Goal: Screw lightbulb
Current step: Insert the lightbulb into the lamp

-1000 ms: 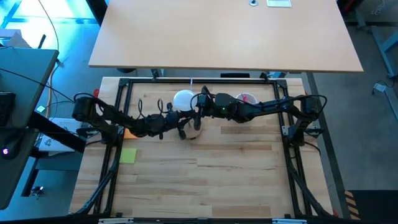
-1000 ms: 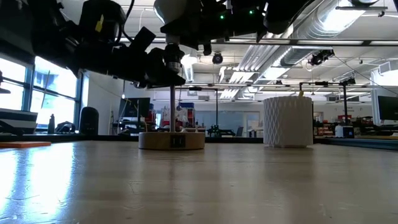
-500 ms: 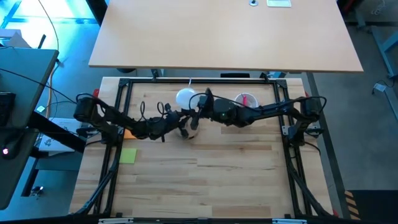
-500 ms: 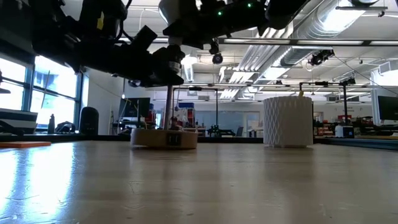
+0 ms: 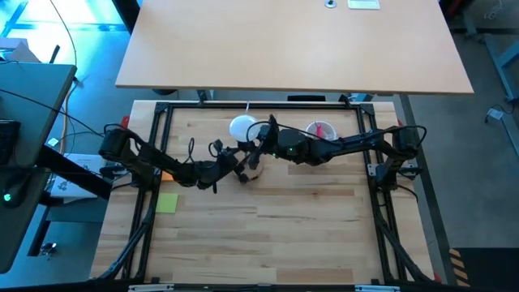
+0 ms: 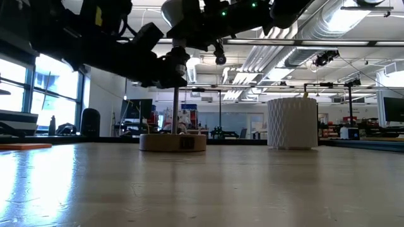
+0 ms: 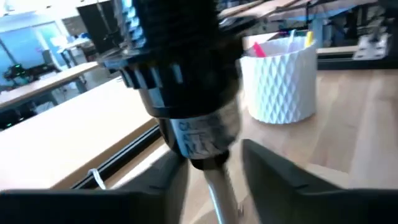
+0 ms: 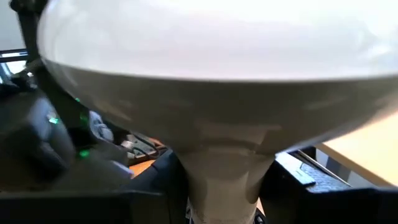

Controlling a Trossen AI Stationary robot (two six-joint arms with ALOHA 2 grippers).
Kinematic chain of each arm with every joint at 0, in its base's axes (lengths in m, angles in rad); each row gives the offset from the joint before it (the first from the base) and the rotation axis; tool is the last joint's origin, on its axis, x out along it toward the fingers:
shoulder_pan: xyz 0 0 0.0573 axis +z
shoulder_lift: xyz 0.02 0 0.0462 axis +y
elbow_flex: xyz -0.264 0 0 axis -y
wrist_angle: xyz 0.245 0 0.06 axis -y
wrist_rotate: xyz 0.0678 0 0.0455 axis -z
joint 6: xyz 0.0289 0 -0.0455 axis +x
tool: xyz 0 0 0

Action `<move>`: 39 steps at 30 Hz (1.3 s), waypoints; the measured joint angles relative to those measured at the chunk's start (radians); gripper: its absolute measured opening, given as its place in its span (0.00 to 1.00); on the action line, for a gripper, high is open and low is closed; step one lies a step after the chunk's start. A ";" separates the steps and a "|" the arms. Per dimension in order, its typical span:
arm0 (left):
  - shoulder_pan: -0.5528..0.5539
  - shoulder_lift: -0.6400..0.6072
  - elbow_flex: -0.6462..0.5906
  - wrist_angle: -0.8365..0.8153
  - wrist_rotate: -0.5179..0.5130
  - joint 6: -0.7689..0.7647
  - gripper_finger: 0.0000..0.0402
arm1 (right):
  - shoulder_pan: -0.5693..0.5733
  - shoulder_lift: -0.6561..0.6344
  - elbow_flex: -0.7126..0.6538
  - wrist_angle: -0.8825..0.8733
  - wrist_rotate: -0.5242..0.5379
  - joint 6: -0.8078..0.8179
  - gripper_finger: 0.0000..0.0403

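Observation:
The white lightbulb (image 5: 241, 127) stands globe up, its neck down on the black socket (image 6: 178, 58) atop the thin post of the round wooden base (image 6: 172, 142). My right gripper (image 5: 259, 148) comes from the table's right and is shut on the bulb; in the right wrist view the globe (image 8: 211, 43) fills the picture. My left gripper (image 5: 238, 167) comes from the left and is opening around the post just below the socket (image 7: 180, 68). My left gripper has the metal post (image 7: 219, 186) between its two fingers (image 7: 273, 177), right under the black socket, coming level from the table's left and lying across the post. The post stands upright, its wooden base on the table. My right gripper pinches the bulb's narrow pale neck (image 8: 224, 165) between its two fingers (image 8: 292, 183), below the globe, coming about level from the table's right. The bulb sits upright, neck down over the socket.
A white perforated cup (image 5: 321, 130) holding pink items stands to the right of the base; it also shows in the low view (image 6: 291, 123). A yellow-green note (image 5: 167, 203) lies at the left front. The near half of the wooden table (image 5: 268, 235) holds nothing else.
My right gripper has gone a little toward the table's right with the bulb and then stayed. The wooden base slid slightly along the table and came back. My left arm's forearm has swung toward the near edge while its gripper stays at the post.

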 joint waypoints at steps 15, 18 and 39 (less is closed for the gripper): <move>0.220 -0.097 -0.123 0.168 0.608 -0.089 0.61 | -0.001 0.000 0.000 0.001 -0.024 -0.019 0.35; 0.260 -0.097 -0.124 0.190 0.715 -0.110 0.57 | 0.000 0.000 0.000 0.001 -0.029 -0.023 0.35; 0.168 -0.093 -0.101 0.176 0.466 -0.144 0.35 | 0.005 0.000 0.001 -0.006 0.031 0.035 0.35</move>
